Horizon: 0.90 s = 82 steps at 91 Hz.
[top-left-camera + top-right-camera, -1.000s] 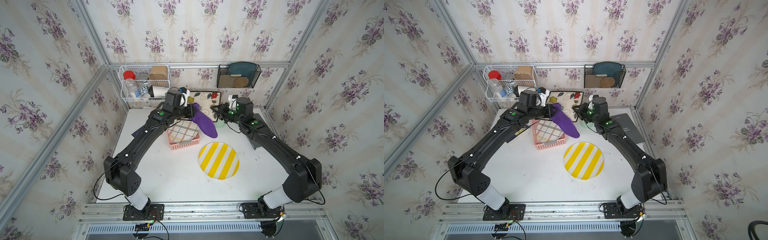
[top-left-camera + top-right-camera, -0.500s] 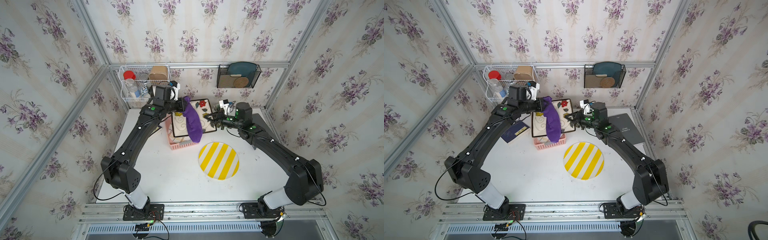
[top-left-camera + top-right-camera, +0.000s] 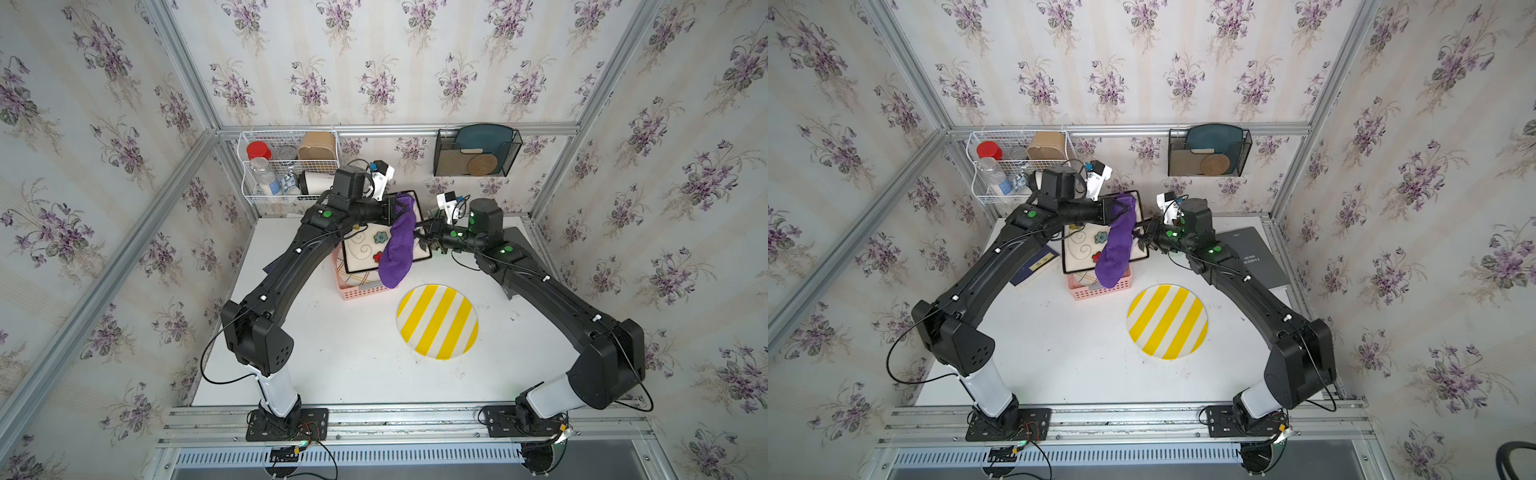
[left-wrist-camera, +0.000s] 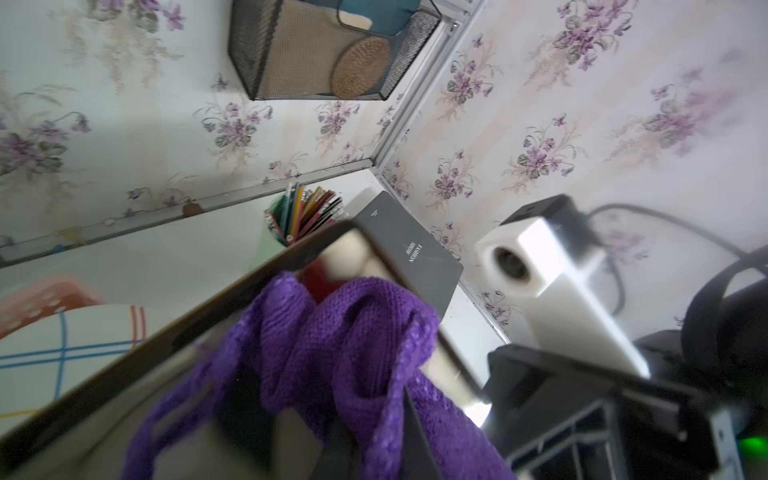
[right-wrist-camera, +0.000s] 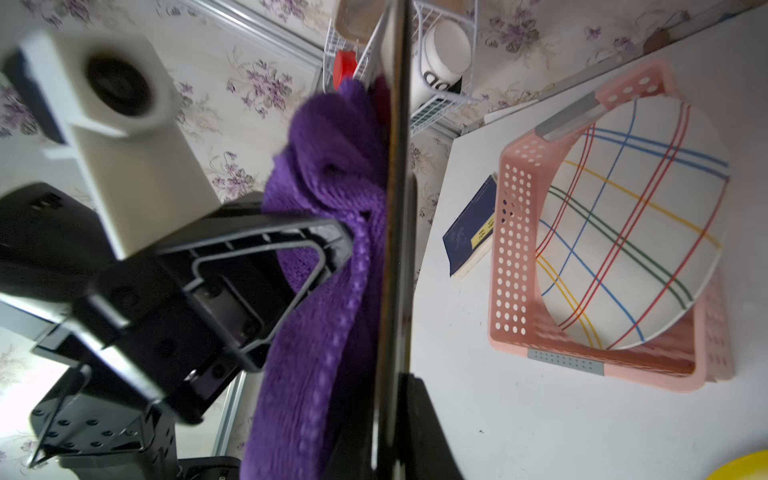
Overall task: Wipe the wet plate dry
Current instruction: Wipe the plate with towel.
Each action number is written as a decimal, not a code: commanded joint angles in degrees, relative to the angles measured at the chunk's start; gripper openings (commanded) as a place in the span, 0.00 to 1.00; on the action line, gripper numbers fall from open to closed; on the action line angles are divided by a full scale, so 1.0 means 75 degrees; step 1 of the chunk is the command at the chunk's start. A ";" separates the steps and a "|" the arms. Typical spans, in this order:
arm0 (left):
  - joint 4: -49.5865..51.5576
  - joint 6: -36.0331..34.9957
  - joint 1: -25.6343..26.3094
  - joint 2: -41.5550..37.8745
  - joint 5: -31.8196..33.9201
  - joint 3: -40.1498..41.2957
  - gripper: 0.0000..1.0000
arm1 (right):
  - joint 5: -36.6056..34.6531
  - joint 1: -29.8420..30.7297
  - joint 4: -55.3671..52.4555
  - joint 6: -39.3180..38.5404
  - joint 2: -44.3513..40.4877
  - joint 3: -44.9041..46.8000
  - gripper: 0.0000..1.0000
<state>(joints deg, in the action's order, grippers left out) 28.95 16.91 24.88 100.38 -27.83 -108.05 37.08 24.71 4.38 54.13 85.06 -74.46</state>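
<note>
A square plate (image 3: pixel 365 245) with a black rim and flower pattern hangs tilted over the pink basket (image 3: pixel 361 289). My right gripper (image 3: pixel 426 241) is shut on its right edge. The right wrist view shows the plate (image 5: pixel 397 208) edge-on between my right gripper's (image 5: pixel 390 436) jaws. A purple cloth (image 3: pixel 399 253) hangs down across the plate's face. At the plate's far edge my left gripper (image 3: pixel 395 210) is shut on the cloth's top. In the left wrist view the bunched cloth (image 4: pixel 332 353) fills my left gripper (image 4: pixel 357 440), with the plate's rim (image 4: pixel 208 316) close behind it.
A plaid plate (image 5: pixel 623 228) lies in the basket. A yellow striped plate (image 3: pixel 437 322) sits mid-table. A grey book (image 3: pixel 1252 257) lies at the right, a blue book (image 3: pixel 1034 264) at the left, a pencil cup (image 4: pixel 303 212) at the back. A wire rack (image 3: pixel 286 166) and mesh holder (image 3: pixel 476 151) hang on the wall.
The right gripper shifted left and turned the plate's face upward. The left gripper swung the cloth left, then back right across the plate.
</note>
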 commanded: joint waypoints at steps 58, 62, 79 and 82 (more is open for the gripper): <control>-0.2503 0.2546 -0.0753 -0.1417 -0.1700 0.2168 0.00 | -0.0760 -0.1948 0.5491 0.2028 -0.0493 -0.0246 0.00; -0.3961 0.3921 -0.1020 -0.1528 -0.2197 0.2573 0.00 | -0.0737 -0.2101 0.5684 0.2226 -0.0558 -0.0223 0.00; -1.0812 0.9536 -0.1328 -0.0697 -0.2369 0.2939 0.00 | -0.0487 -0.2259 0.7769 0.3609 -0.0381 -0.0067 0.00; -1.1539 1.0235 -0.1281 -0.0418 -0.2165 0.2728 0.00 | -0.0331 -0.2263 0.8162 0.3932 -0.0260 -0.0095 0.00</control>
<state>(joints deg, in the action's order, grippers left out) -21.06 62.63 15.03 93.43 -42.11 -85.30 32.47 7.75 44.21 72.77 81.41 -74.67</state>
